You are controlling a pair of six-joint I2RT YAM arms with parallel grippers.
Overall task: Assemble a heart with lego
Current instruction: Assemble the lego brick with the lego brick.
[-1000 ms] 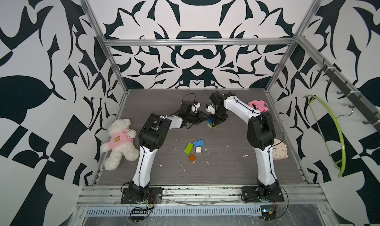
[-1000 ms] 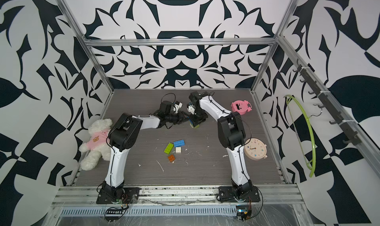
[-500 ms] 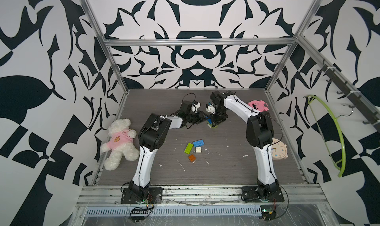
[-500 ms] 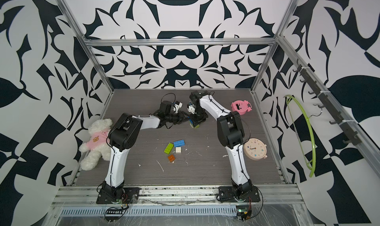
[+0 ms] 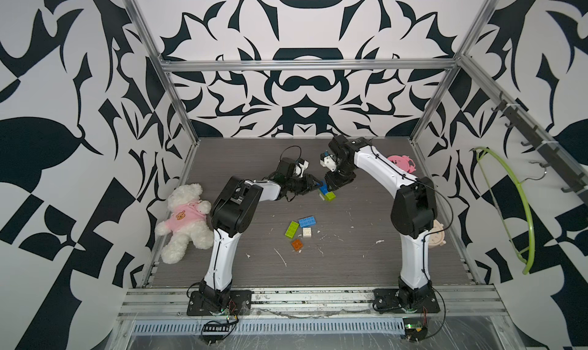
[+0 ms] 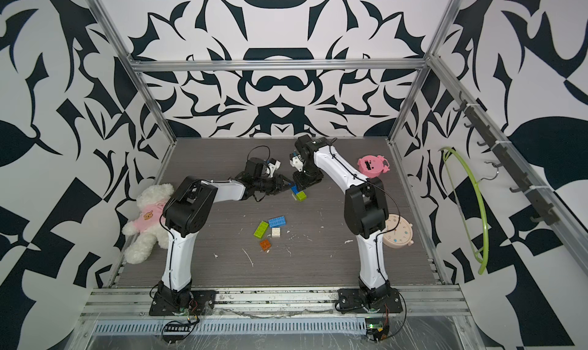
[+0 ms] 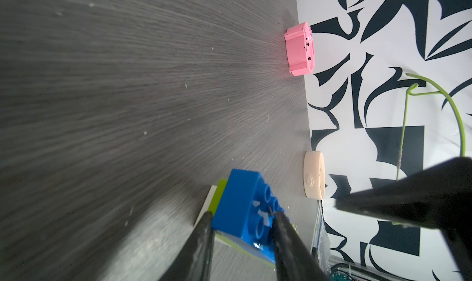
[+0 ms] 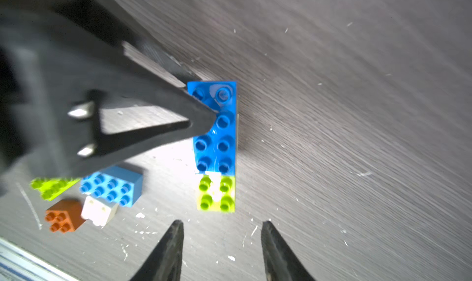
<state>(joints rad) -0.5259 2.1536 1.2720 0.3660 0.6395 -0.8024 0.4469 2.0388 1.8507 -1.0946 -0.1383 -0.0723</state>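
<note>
Since the right gripper (image 8: 222, 224) has just let go, part-open and empty above it, the half-built heart (image 8: 215, 144) of blue, lime green and white studded plastic bricks sits far-centre on the grey wood-grain table (image 5: 350, 262). The left gripper (image 7: 242, 214) is clamped on its blue top brick. That brick looks seated, and four loose lego bricks (image 5: 302, 230) are left to add.

White teddy bear (image 5: 184, 219) lies at tabletop (image 5: 350, 262) edge; pink toy clock (image 5: 401, 163), beige clock (image 6: 397, 233) opposite; green hanger (image 5: 530, 230) on wall

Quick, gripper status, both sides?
Left gripper: closed on the blue-and-green brick stack.
Right gripper: open, holding nothing, just off the stack's green end.
</note>
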